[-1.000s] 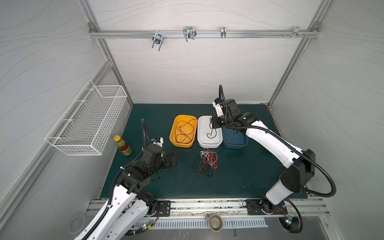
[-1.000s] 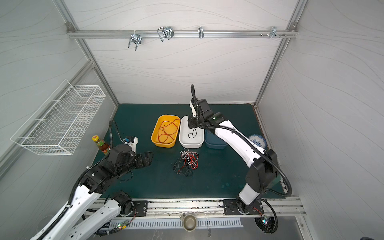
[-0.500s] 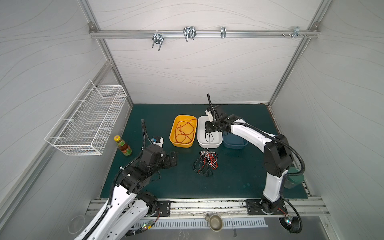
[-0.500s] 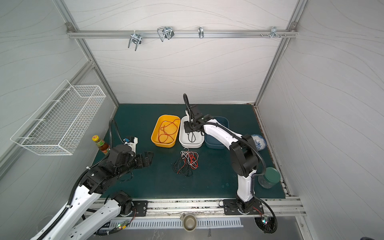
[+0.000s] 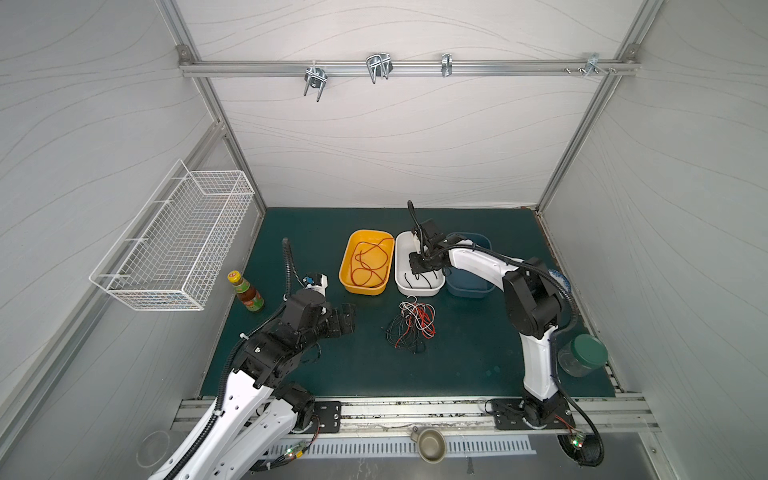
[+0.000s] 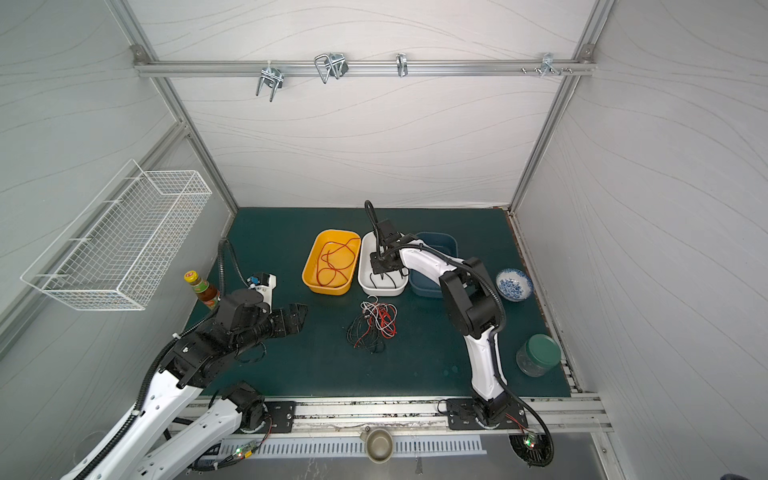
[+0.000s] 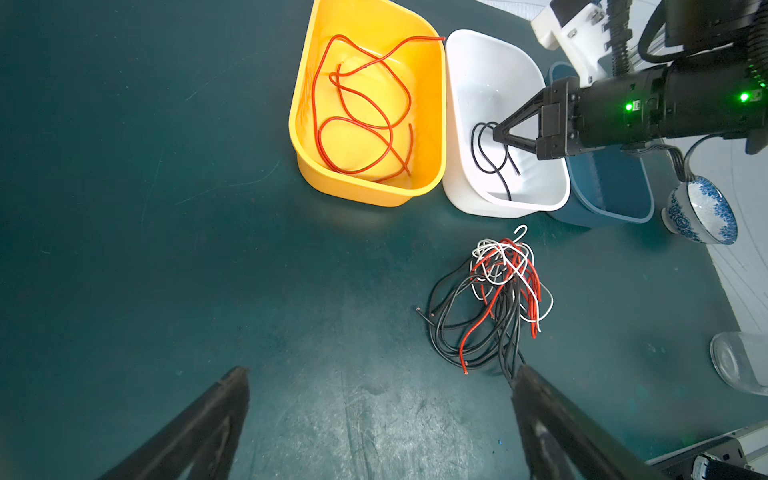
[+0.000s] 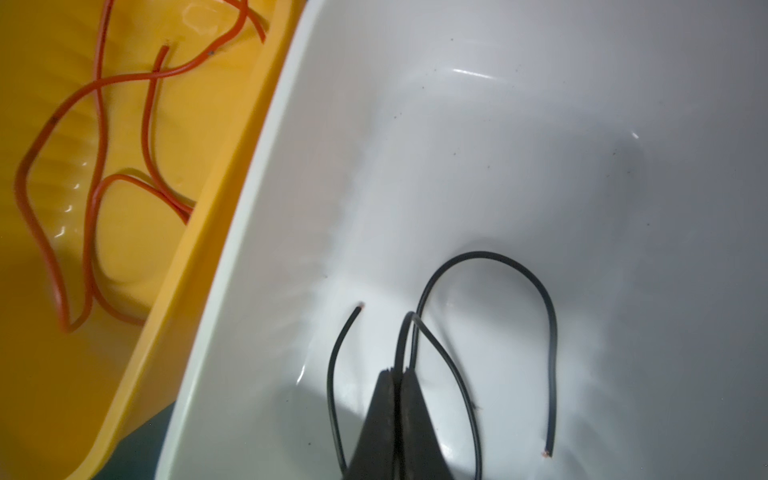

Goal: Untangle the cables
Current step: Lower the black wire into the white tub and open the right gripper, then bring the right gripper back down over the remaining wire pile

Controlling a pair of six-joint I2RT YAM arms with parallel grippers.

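Now right arm point(image 5: 478, 261) folded, fingers point(image 8: 415, 415) pinching black cable point(image 8: 484, 253).

This is a robot test cell in a lab. White panel walls point(image 5: 374, 145) framed in aluminium profile point(image 5: 519, 68) close in a green-matted bench point(image 5: 457, 365). A left arm point(image 5: 249, 395) and a right arm point(image 5: 538, 361) are bolted to a metal rail point(image 5: 415, 409) along the lower edge of both top views. A white wire basket point(image 5: 174, 245) hangs on the left wall. A sauce bottle point(image 5: 245, 291) and a lidded jar point(image 5: 582, 355) stand loose on the mat.
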